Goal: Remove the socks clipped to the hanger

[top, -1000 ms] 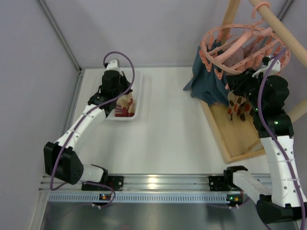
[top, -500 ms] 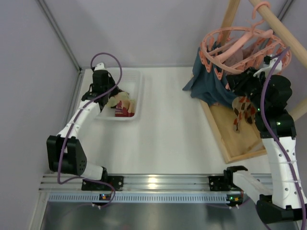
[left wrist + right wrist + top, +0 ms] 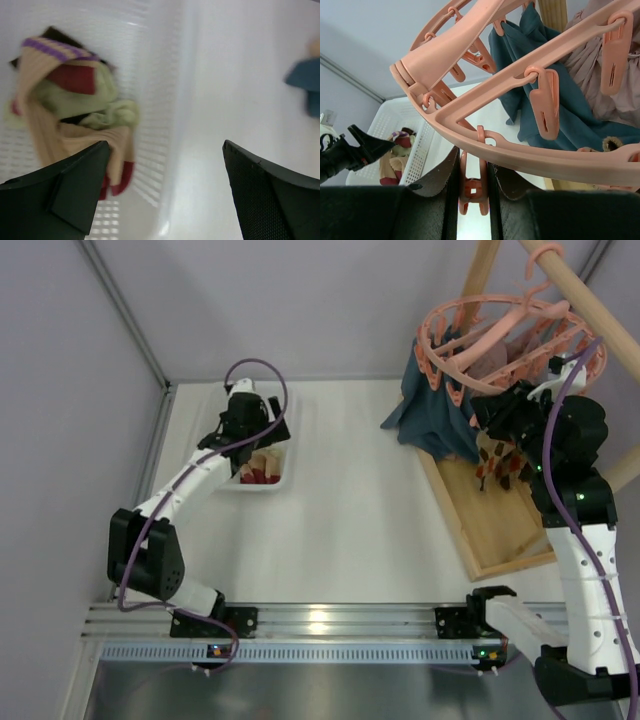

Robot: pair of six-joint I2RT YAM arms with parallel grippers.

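Observation:
The salmon-pink hanger (image 3: 530,157) hangs at the back right, also seen as a ring (image 3: 480,325) in the top view. My right gripper (image 3: 472,192) is shut on one of its dangling clips (image 3: 473,185). Below that gripper (image 3: 492,412) hangs a dark patterned sock (image 3: 499,463); its top end is hidden. Several socks (image 3: 75,105) in cream, red and pale green lie heaped in the white basket (image 3: 162,125). My left gripper (image 3: 165,170) stands wide open above the basket's right wall, with nothing between its fingers.
A teal-blue cloth (image 3: 540,105) and a dusty-pink garment (image 3: 615,85) are clipped to the hanger. Wooden poles (image 3: 590,302) carry it over a wooden base board (image 3: 500,525). The basket (image 3: 283,455) sits at the table's back left, near the side wall.
My left gripper swung left over the basket, came back right and opened; the cream sock it carried now lies in the basket. The right arm held still while the patterned sock swayed.

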